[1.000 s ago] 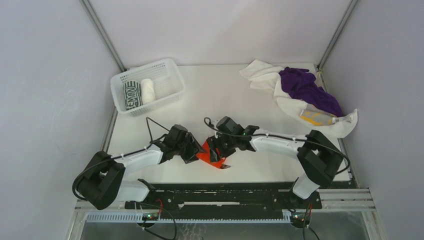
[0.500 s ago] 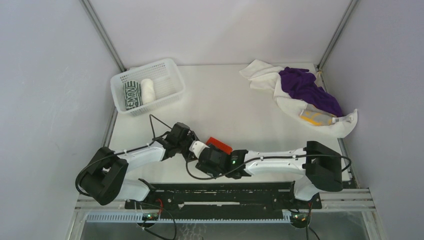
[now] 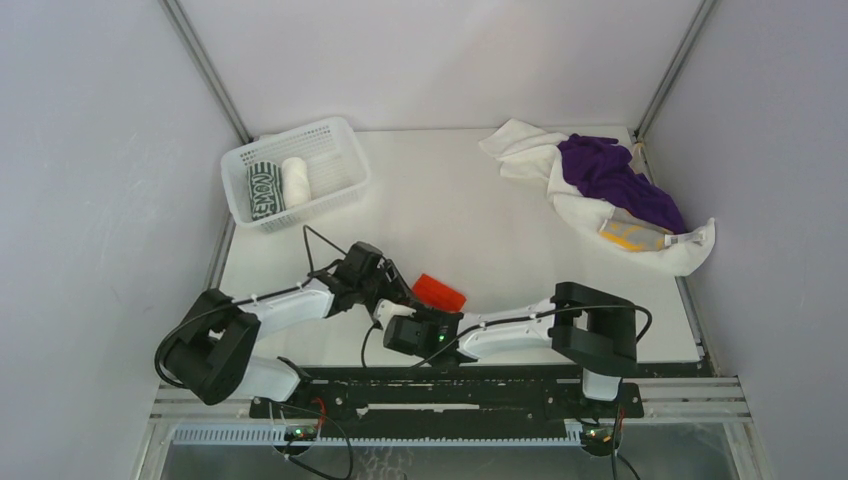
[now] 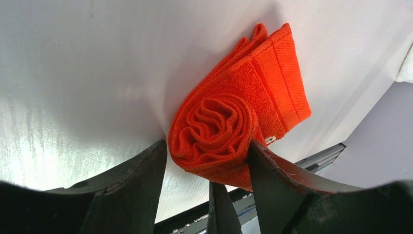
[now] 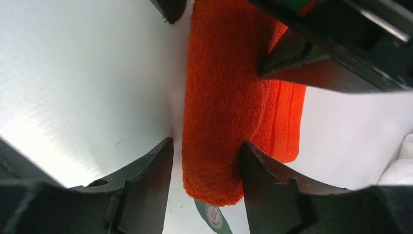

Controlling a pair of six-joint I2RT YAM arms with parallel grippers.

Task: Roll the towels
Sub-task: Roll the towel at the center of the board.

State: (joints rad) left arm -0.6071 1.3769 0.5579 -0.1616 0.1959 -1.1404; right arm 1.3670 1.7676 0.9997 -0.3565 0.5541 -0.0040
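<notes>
An orange-red towel [image 3: 438, 292] lies as a tight roll near the table's front centre. My left gripper [image 3: 393, 291] is open around its left end: in the left wrist view the spiral end [image 4: 214, 129] sits between both fingers, touching each. My right gripper [image 3: 414, 310] reaches in from the near side. In the right wrist view it is open astride the roll [image 5: 216, 112], with its right finger [image 5: 258, 165] against the cloth and a gap on the left. A purple towel [image 3: 612, 180], a white towel [image 3: 525, 148] and a yellow-and-grey one [image 3: 632, 236] lie heaped at the back right.
A white mesh basket [image 3: 340, 138] stands at the back left, holding a rolled dark green-and-white towel [image 3: 264, 190] and a rolled white towel [image 3: 295, 181]. Grey walls close both sides. The black rail [image 3: 440, 385] runs along the near edge.
My right arm has swung from the towel's right side to its near side, low and to the left. The orange-red towel went from a crumpled bunch to a tidy roll.
</notes>
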